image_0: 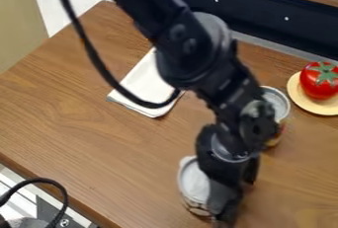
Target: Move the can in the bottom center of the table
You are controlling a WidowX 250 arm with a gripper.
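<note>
Can [192, 180] is the target: lower center of the frame, apparently upright on the wood surface [79, 138], pale top up. Left to right from there: folded white cloth [147, 80], upper left of center, cable [99, 61] across it. Then the target, with the claw [232, 201] at its right side, overlapping it in view. Can't tell if it's spread or pinching. Handling guess: stiff wall, light if empty, some heft if full, smooth side could slip. Grab mid-height across opposite walls, not the rim. Right of center, second can [277, 101]; right edge, tomato [318, 88] on yellow plate [305, 104].
</note>
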